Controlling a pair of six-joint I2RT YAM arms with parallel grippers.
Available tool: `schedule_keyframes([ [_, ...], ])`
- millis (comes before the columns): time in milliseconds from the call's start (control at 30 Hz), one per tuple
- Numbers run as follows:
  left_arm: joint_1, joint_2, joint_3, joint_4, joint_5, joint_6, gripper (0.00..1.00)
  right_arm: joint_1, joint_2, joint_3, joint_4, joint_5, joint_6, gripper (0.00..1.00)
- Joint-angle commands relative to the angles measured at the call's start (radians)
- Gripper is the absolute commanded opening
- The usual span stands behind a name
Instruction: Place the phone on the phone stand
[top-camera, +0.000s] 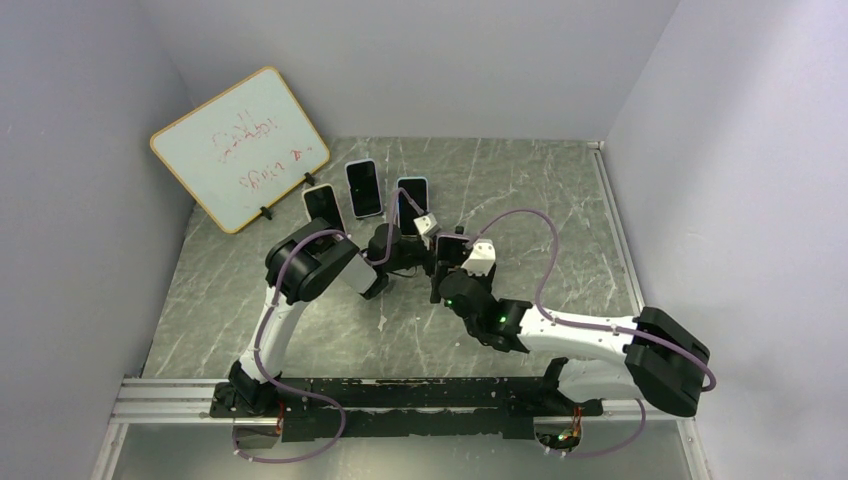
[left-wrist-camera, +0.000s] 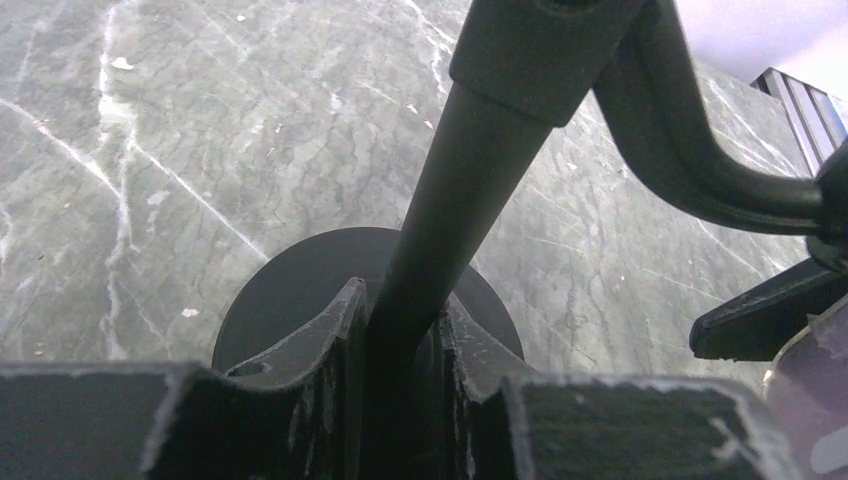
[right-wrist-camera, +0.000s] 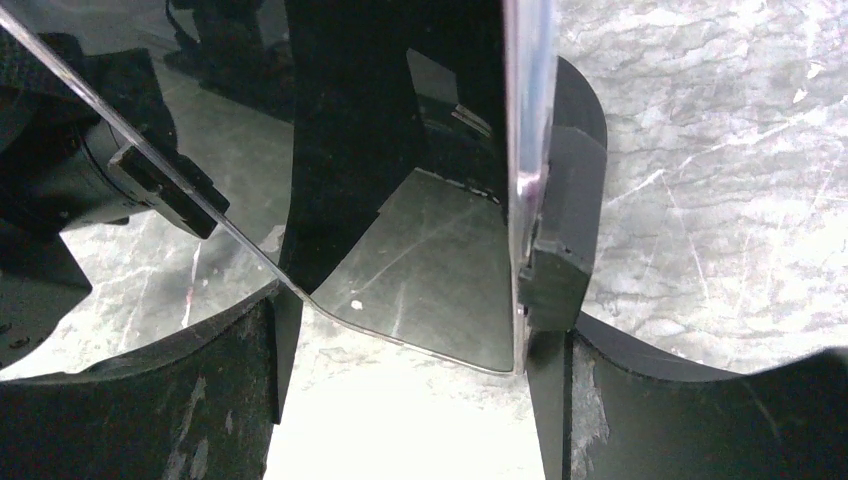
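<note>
In the left wrist view my left gripper (left-wrist-camera: 400, 300) is shut on the black upright pole (left-wrist-camera: 450, 180) of the phone stand. The stand's round base (left-wrist-camera: 285, 290) sits on the marble table below. From above, that gripper (top-camera: 405, 250) is at the table's middle, and the stand is mostly hidden between the two grippers. My right gripper (top-camera: 450, 265) holds the phone (top-camera: 451, 247) right beside it. In the right wrist view its fingers span the glossy dark phone (right-wrist-camera: 430, 260). The phone's edge lies against a black part of the stand (right-wrist-camera: 565, 180).
Three other phones (top-camera: 363, 187) lie flat in a row behind the grippers. A whiteboard (top-camera: 240, 148) with red writing leans in the back left corner. Grey walls close in the left, back and right sides. A rail (top-camera: 400, 395) carrying the arm bases runs along the near edge.
</note>
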Motion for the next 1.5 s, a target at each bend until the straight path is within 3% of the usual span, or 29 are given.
schedule_keyframes([
  [0, 0.008, 0.032, 0.003, -0.208, 0.113, -0.018, 0.05, -0.022, -0.031, -0.042, -0.083, 0.141, 0.036, 0.53],
  [200, 0.008, 0.030, -0.003, -0.204, 0.125, -0.021, 0.05, -0.021, -0.013, -0.038, -0.083, 0.149, 0.027, 0.55],
  [500, 0.009, 0.025, 0.013, -0.263, 0.126, 0.008, 0.05, -0.021, -0.053, -0.050, 0.060, 0.049, -0.119, 0.91],
  [633, 0.008, 0.027, 0.032, -0.283, 0.125, 0.013, 0.05, -0.021, -0.161, -0.096, 0.097, 0.048, -0.152, 1.00],
  [800, 0.007, 0.040, 0.075, -0.309, 0.126, 0.015, 0.05, -0.022, -0.231, -0.120, 0.085, 0.096, -0.174, 1.00],
  [1033, 0.005, 0.034, 0.093, -0.339, 0.090, 0.017, 0.05, -0.022, -0.179, -0.105, 0.113, 0.087, -0.177, 1.00],
  [1300, 0.006, -0.042, 0.023, -0.365, 0.027, 0.048, 0.33, -0.021, -0.100, -0.099, 0.171, 0.061, -0.168, 1.00],
  [1400, 0.007, -0.083, -0.017, -0.343, 0.009, 0.041, 0.31, -0.023, -0.076, -0.092, 0.171, 0.069, -0.157, 0.99],
  [1467, 0.007, -0.118, -0.044, -0.338, -0.007, 0.037, 0.31, -0.023, -0.068, -0.088, 0.169, 0.070, -0.156, 0.93],
])
